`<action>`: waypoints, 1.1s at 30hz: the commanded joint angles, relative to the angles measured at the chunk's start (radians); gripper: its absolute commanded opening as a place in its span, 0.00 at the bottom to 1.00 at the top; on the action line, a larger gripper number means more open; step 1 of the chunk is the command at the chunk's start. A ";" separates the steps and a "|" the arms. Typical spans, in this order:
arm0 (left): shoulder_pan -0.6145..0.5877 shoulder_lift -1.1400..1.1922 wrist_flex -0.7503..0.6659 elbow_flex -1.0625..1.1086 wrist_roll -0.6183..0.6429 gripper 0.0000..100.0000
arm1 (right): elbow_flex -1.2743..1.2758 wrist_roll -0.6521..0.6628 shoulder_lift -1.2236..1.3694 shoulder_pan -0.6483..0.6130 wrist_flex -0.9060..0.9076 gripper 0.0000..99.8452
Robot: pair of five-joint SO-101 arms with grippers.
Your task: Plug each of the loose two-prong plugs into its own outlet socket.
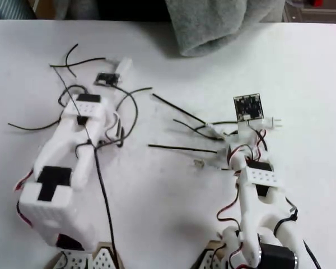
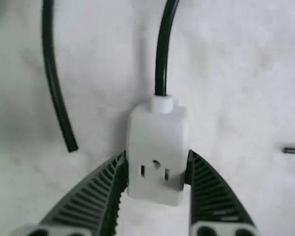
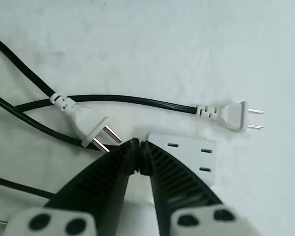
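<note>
Between the left jaws, clamped on both sides, sits a white rectangular outlet socket (image 2: 156, 147). Beside the closed, empty right jaws lie a white slotted socket block (image 3: 191, 150), a white two-prong plug (image 3: 91, 124) and, farther off, a second white plug (image 3: 231, 116).

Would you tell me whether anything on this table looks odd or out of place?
The thin black cord beside the white socket block ends in a bare cut tip, joined to nothing. A crumpled grey cloth covers the far edge of the white table.

White table (image 1: 157, 218), loose black cords (image 1: 179, 148), white plugs (image 3: 231, 115) (two-prong), outlet socket (image 2: 156, 142), grey cloth (image 1: 213, 28) at far edge.
</note>
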 commanded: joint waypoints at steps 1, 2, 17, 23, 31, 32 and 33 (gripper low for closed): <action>-0.067 0.044 0.068 -0.097 0.137 0.08 | -0.038 0.008 -0.001 -0.007 -0.016 0.02; -0.079 0.053 0.068 -0.098 0.166 0.08 | -0.038 0.008 -0.001 -0.007 -0.015 0.02; -0.119 0.025 0.100 -0.092 0.147 0.22 | -0.035 0.008 -0.001 -0.007 -0.012 0.02; -0.211 -0.077 0.074 -0.078 0.109 0.28 | -0.035 0.008 -0.001 -0.007 -0.012 0.02; -0.219 -0.348 0.026 0.068 0.052 0.28 | -0.035 0.008 -0.001 -0.007 -0.012 0.02; -0.220 -0.377 -0.005 0.106 0.048 0.28 | -0.035 0.008 -0.001 -0.007 -0.012 0.02; -0.220 -0.401 -0.040 0.149 0.046 0.28 | -0.035 0.008 -0.001 -0.007 -0.012 0.02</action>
